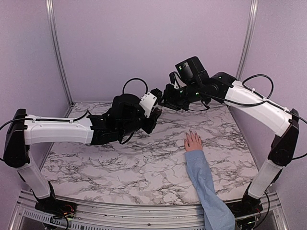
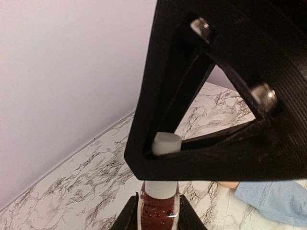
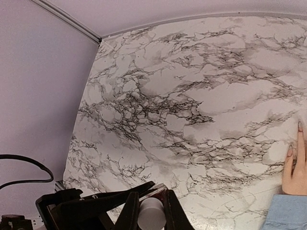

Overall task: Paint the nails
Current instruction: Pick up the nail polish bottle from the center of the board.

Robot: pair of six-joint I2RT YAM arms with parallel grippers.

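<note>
Painting has not begun, as far as the views show; the work is at the stage of opening the polish. Both arms meet in the air over the far middle of the worktop [image 1: 120, 163]. The left hand [image 2: 158, 221] is pinching a small bottle [image 2: 158, 208] of dark red polish, its two fingers pressed against the bottle's sides. The right hand [image 3: 152, 214] is closed on the pale cap [image 3: 151, 210] above it, with a finger on either side. The cap sits on the bottle's neck, so the bottle looks unopened and no brush is in view.

The person's hand [image 1: 193, 142] lies palm down on the worktop, right of the middle and nearer than the two robot hands, well apart from them. Its blue sleeve [image 1: 204, 182] runs back to the near edge. The nails [image 3: 300, 126] point toward the far side. From the right wrist view two of them show at the fingertips, looking darkish or pink, but they are too small to tell whether any polish is on them.

By my reading, nearly everything is left. The cap has to come off with its brush, and the brush has to be carried to the right and toward the near side, down to the fingertips. Each nail then needs a stroke, and the bottle needs closing again.
</note>
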